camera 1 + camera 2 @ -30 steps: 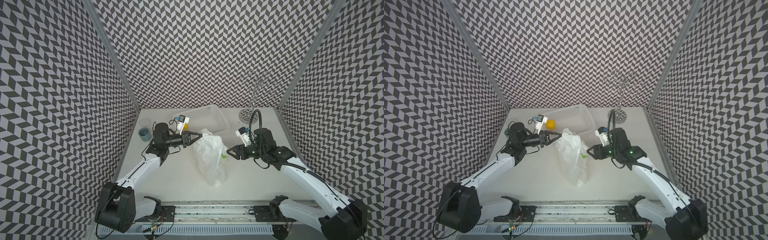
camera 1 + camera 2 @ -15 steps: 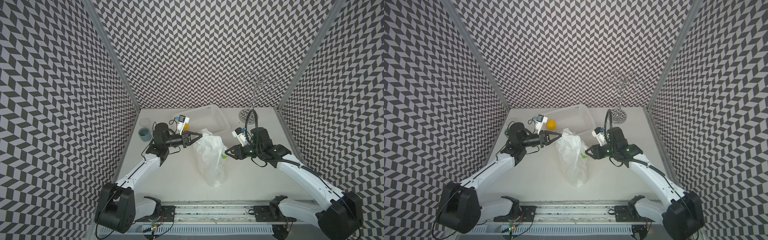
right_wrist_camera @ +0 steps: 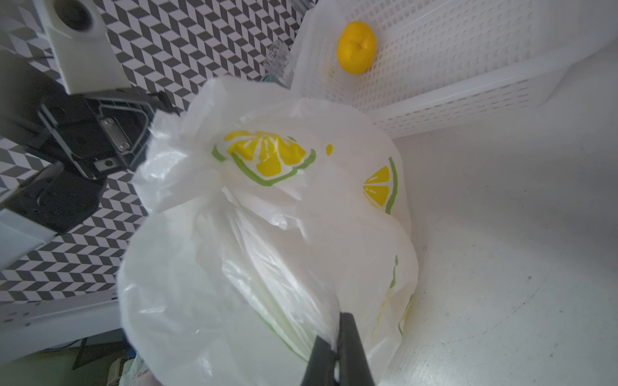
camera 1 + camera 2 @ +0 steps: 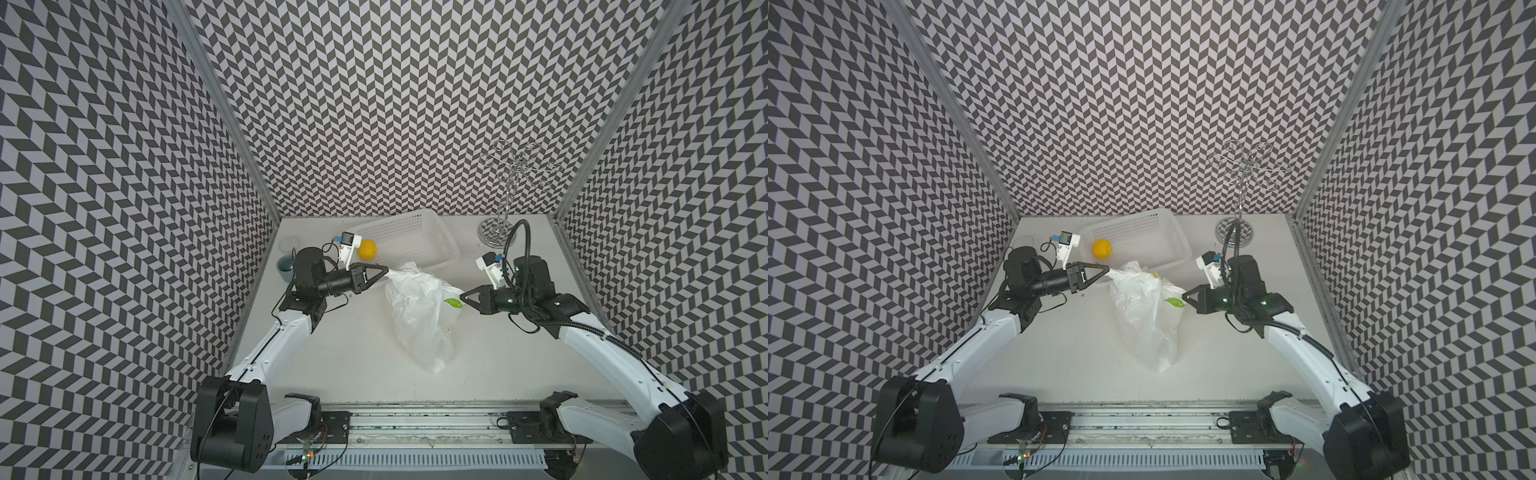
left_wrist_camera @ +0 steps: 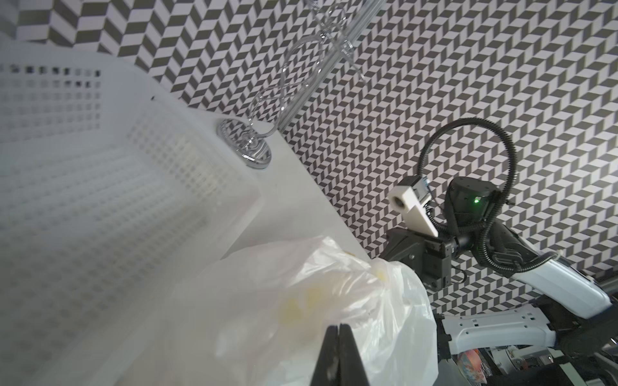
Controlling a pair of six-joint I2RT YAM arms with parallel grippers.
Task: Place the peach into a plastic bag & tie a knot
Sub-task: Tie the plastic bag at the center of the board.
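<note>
The plastic bag (image 4: pixel 415 307) stands crumpled mid-worktop (image 4: pixel 353 357), its mouth and handle loops hard to make out. The left claw (image 4: pixel 384 272) is pinched shut on its far-left top edge, and the right claw (image 4: pixel 462 298) is pinched shut on its right side. The peach (image 4: pixel 368 249) lies in the white basket (image 4: pixel 419 237) just beyond; a cup (image 4: pixel 286 262) and a wire stand (image 4: pixel 496 232) occupy the far corners.

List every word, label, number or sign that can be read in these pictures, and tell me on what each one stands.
No readable text in any view.
Bag: printed lemon slices and green leaves only, no words.
Basket: plain, no label visible.
Blue patch on the left wrist camera: too small to read, if it carries any text.
</note>
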